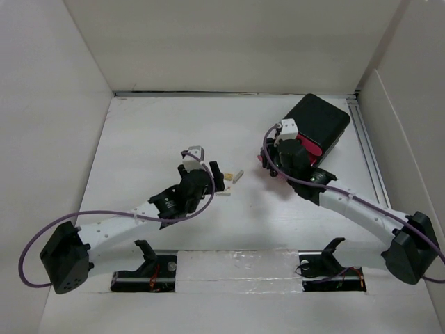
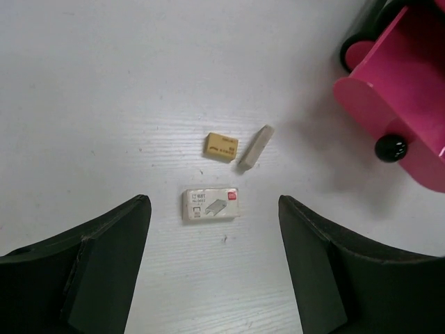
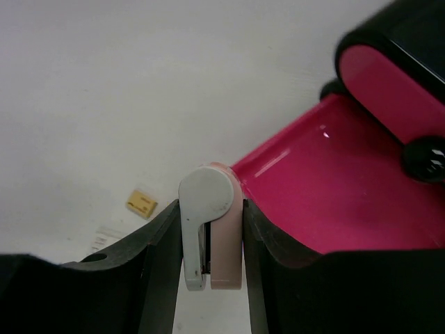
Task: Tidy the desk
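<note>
Fingers (image 3: 158,271) of the right gripper (image 3: 211,209) are clamped on a small white-and-pink item (image 3: 211,233), possibly a mini stapler, held just above the open pink drawer (image 3: 327,202) of the black drawer box (image 1: 320,122). Left fingers (image 2: 104,264) stand wide apart, with the left gripper (image 2: 212,202) hovering over a staple box (image 2: 210,204). A yellow eraser (image 2: 221,147) and a grey wedge (image 2: 255,147) lie just past it, toward the drawer box. All three loose pieces rest on the white counter (image 1: 153,139), which carries the drawer box at its far right and spreads out to the box's left.

The step in hand looks like stowing the held item. Next, the right arm probably needs to shift further over the drawer, then part its fingers. The left should drop straight down and close across the staple box's narrow sides.
</note>
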Controlling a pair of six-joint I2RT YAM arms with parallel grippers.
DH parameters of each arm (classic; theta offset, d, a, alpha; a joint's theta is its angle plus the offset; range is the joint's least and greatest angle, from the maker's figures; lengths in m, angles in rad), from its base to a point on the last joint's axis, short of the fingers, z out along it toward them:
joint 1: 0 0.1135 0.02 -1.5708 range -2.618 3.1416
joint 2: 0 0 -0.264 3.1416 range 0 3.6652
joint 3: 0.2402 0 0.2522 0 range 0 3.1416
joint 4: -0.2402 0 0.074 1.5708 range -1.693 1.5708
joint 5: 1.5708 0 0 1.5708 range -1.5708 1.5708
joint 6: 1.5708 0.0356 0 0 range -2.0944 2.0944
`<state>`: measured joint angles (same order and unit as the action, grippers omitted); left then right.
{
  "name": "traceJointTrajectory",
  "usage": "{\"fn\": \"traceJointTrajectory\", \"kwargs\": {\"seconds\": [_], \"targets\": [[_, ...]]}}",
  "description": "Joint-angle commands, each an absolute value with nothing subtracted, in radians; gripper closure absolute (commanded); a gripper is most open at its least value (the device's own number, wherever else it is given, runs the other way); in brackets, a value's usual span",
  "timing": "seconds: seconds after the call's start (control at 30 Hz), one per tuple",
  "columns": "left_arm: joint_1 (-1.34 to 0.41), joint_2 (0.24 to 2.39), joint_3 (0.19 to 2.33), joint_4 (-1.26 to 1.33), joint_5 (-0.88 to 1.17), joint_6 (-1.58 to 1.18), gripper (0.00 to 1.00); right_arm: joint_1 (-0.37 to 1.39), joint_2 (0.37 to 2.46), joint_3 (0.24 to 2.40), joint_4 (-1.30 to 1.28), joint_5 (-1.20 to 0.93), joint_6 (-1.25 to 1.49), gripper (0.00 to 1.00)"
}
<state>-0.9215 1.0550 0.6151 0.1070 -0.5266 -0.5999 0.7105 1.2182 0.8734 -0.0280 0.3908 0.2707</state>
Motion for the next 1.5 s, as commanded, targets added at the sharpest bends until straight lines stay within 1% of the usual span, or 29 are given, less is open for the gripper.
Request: {"fn": "traceJointTrajectory", "kwargs": {"seconds": [0.0,0.1,0.23,0.5,0.57,0.63,0.67,0.77,0.87,0.9,1.0,1.03,1.13,1.2,1.37,1.47], "targets": [[-0.936,1.100,0.666,0.092,-0.496,-0.643,0.30,0.672,1.140,0.841,-0.028,0.451,0.330,0.79],[-0.957,1.138,0.667,0.109,-0.488,-0.655,0.30,0.623,1.129,0.808,-0.029,0.442,0.348,0.79],[-0.966,1.216,0.695,0.126,-0.470,-0.650,0.30,0.553,1.170,0.802,-0.046,0.440,0.379,0.77],[-0.966,1.295,0.709,0.123,-0.474,-0.657,0.31,0.511,1.241,0.811,-0.041,0.408,0.400,0.74],[-0.966,1.331,0.716,0.101,-0.471,-0.661,0.30,0.502,1.259,0.815,-0.038,0.402,0.403,0.73],[-0.966,1.376,0.727,0.084,-0.468,-0.664,0.27,0.502,1.262,0.815,-0.032,0.400,0.405,0.69],[-0.966,1.391,0.732,0.080,-0.463,-0.666,0.22,0.502,1.266,0.815,-0.029,0.413,0.405,0.68],[-0.966,1.445,0.741,0.074,-0.463,-0.664,0.20,0.492,1.279,0.819,-0.026,0.417,0.403,0.66],[-0.966,1.480,0.742,0.083,-0.465,-0.663,0.19,0.492,1.293,0.818,-0.025,0.417,0.408,0.62],[-0.966,1.502,0.752,0.077,-0.471,-0.660,0.18,0.492,1.305,0.819,-0.025,0.420,0.407,0.56],[-0.966,1.517,0.759,0.075,-0.474,-0.660,0.18,0.492,1.313,0.824,-0.029,0.422,0.410,0.50],[-0.966,1.522,0.758,0.078,-0.472,-0.658,0.18,0.492,1.315,0.824,-0.029,0.422,0.410,0.46],[-0.966,1.537,0.762,0.083,-0.471,-0.650,0.19,0.492,1.310,0.825,-0.026,0.420,0.410,0.39],[-0.966,1.545,0.764,0.086,-0.471,-0.647,0.19,0.492,1.295,0.825,-0.029,0.417,0.410,0.38],[-0.966,1.572,0.781,0.086,-0.492,-0.635,0.20,0.544,1.200,0.796,0.026,0.413,0.391,0.29],[-0.966,1.598,0.802,0.089,-0.505,-0.624,0.22,0.574,1.134,0.787,0.041,0.405,0.370,0.28]]}}
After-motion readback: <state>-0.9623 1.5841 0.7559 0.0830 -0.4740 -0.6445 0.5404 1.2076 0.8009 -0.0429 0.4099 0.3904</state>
